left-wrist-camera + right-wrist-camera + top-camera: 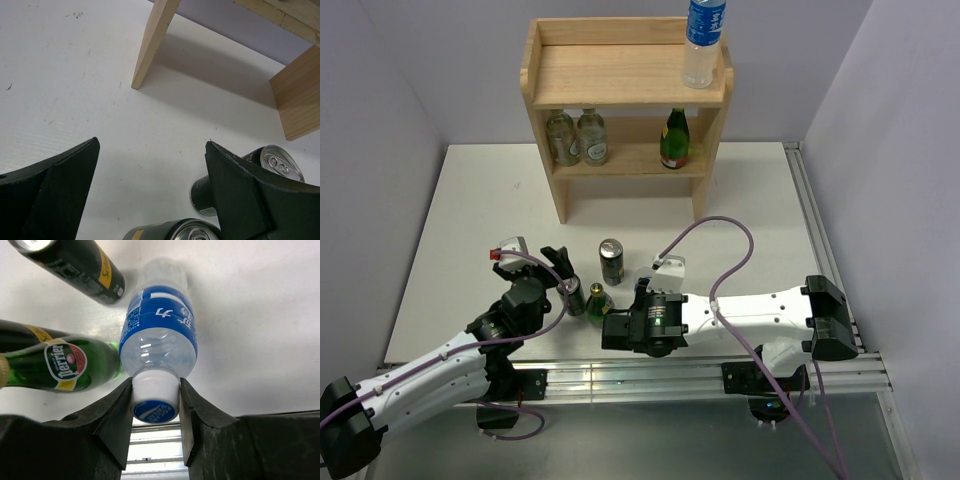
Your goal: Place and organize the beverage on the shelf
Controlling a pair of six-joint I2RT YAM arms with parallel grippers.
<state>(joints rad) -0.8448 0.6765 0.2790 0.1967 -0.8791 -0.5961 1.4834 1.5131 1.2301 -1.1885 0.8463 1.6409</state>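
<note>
Clamping the clear plastic blue-labelled water bottle point(157, 335) by its cap point(154, 409) only, right gripper point(156, 392) risks it swinging on lift into the neighbouring green glass bottle point(65, 365); left gripper point(151, 145) jaws apart.

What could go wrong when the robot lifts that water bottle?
1. The right claw pinches the water bottle only by its cap, so it may swing or slip out.
2. The green bottle stands close beside it and a can is near, so a swinging bottle could knock them over.
3. The shelf top has a raised rim, which the bottle's bottom might catch.
</note>
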